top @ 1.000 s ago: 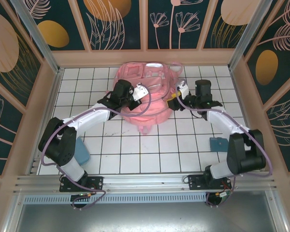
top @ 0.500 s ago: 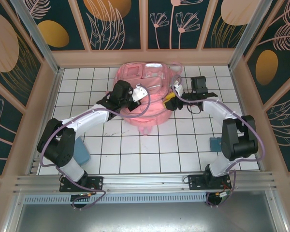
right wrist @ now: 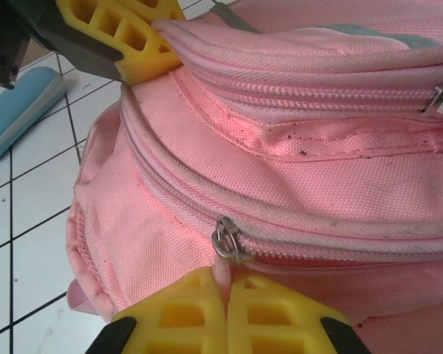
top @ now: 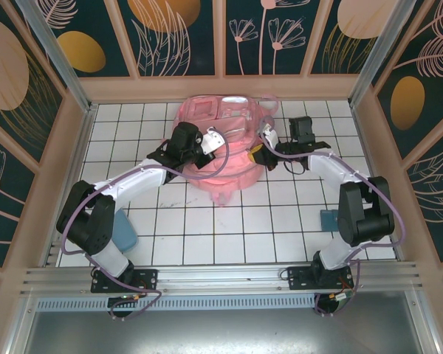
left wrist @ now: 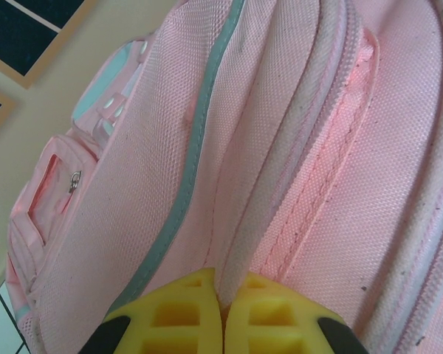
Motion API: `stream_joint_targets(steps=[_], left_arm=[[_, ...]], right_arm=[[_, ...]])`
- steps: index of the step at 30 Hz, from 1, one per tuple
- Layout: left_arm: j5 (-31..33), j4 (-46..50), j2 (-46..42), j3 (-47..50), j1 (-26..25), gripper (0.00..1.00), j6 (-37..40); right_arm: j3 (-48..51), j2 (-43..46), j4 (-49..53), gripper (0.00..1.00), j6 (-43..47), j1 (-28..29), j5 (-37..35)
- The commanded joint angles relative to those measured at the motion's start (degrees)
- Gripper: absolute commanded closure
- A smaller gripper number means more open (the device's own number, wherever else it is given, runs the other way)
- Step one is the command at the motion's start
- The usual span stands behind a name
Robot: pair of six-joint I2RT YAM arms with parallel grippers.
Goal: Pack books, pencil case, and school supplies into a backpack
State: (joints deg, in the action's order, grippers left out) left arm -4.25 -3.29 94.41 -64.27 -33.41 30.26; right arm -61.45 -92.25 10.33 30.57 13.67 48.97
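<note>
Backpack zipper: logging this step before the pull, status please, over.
Left gripper shut on backpack seam. Right gripper shut on zipper pull. Blue case sits apart on the tiles.

Nothing to read at this moment: no lettering, label, brand mark or number is legible on the backpack (top: 232,173), on the wall panels (top: 177,37), or on the tiled counter (top: 207,236).
</note>
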Motion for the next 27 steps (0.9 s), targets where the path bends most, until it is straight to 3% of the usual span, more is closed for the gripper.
stream_joint_targets(steps=[1,9,17,21,27], left_arm=[[-1.4,-5.1,-3.3,-0.9,0.2,1.0,-2.8],[-3.0,-6.8,-2.3,-1.0,0.1,1.0,-5.4],[-5.3,-10.3,-1.8,-0.3,0.1,1.0,-9.2],[-2.8,-10.6,-2.4,0.9,0.2,1.0,-8.0],[-0.3,-11.4,-4.9,4.6,0.2,1.0,-5.5]], right_arm=[[1.1,4.4,-2.9,1.0,-1.8,0.4,-3.7],[1.7,7.8,0.0,1.0,-6.4,6.0,-8.1],[5.0,6.2,-9.3,1.0,-20.3,14.4,-6.8],[8.4,8.7,-13.2,0.91,-25.9,14.4,-7.5],[14.4,16.0,-16.0,0.58,-40.5,8.5,-11.9]])
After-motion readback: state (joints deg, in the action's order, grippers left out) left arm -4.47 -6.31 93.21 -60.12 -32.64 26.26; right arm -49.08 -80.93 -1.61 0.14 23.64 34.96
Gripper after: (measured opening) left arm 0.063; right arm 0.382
